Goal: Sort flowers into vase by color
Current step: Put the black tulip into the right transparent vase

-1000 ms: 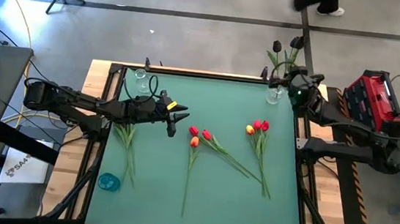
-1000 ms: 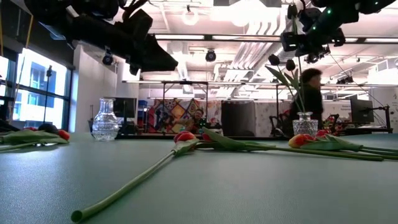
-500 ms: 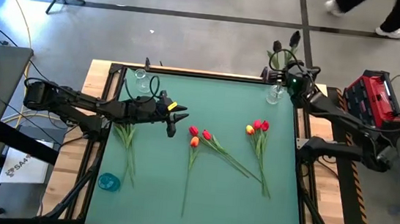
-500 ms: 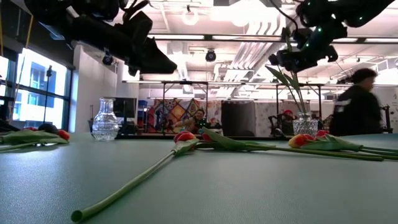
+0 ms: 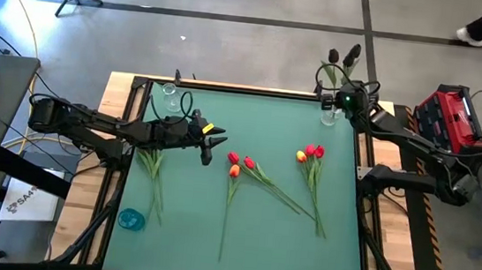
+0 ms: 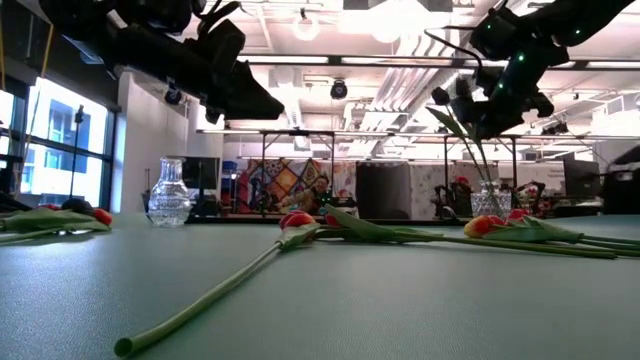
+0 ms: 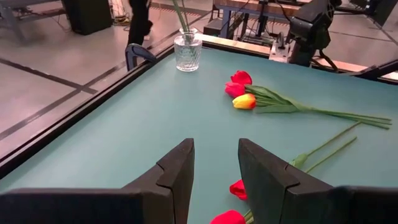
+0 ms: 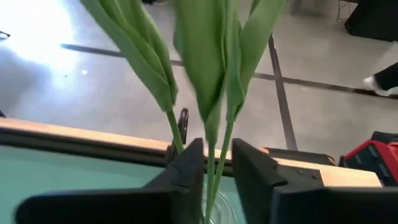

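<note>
Standing in the glass vase point(image 5: 331, 116) at the table's far right corner are three dark tulips point(image 5: 343, 56), their heads leaning out past the edge. The right gripper point(image 5: 348, 102) hangs just above the vase, and its fingers point(image 8: 189, 167) now sit a little apart around the green stems. A moment ago they pinched those stems tight, so I think the dark flowers have just been let go and that color is done. Red and orange tulips point(image 5: 310, 152) lie loose on the green mat point(image 5: 188, 227), waiting. The left gripper point(image 5: 210, 144) hovers over the middle with its fingers spread, holding nothing. Another vase point(image 5: 172, 98) stands at the far left.
</note>
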### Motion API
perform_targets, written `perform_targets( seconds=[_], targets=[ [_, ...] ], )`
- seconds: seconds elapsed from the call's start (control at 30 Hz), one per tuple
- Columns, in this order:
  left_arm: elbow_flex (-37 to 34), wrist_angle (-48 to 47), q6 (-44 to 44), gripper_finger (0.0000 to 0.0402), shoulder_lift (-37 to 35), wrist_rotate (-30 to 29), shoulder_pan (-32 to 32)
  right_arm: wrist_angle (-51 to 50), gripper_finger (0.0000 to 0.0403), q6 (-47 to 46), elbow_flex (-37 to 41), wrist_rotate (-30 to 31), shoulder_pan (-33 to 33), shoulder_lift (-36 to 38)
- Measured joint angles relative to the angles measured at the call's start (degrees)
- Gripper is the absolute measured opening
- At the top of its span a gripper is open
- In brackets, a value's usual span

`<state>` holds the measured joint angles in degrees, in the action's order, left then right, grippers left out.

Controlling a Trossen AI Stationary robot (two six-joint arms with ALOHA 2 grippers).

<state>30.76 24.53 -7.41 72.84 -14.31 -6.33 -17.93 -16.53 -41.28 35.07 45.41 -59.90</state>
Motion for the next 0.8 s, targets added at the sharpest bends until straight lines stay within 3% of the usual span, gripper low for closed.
perform_targets(
  seconds=[0.23, 0.37, 0.63, 0.8],
  targets=[
    [0.00, 0.08, -0.47, 0.0115, 0.00, -0.02, 0.00, -0.64, 0.0179, -0.18, -0.70, 0.00, -0.04, 0.96],
    [0.02, 0.08, -0.45, 0.0115, 0.00, -0.02, 0.00, -0.69, 0.0217, -1.23, -2.05, -0.08, -0.68, 3.87],
    [0.02, -1.50, 0.21, 0.0112, 0.00, -0.04, 0.15, -6.15, 0.0226, -0.15, -3.02, -6.23, -6.80, 11.36],
    [0.02, -3.45, -0.02, 0.0101, 0.00, -0.04, 0.15, -10.74, 0.0220, -3.10, -2.95, -4.92, -14.60, 12.00]
  ],
)
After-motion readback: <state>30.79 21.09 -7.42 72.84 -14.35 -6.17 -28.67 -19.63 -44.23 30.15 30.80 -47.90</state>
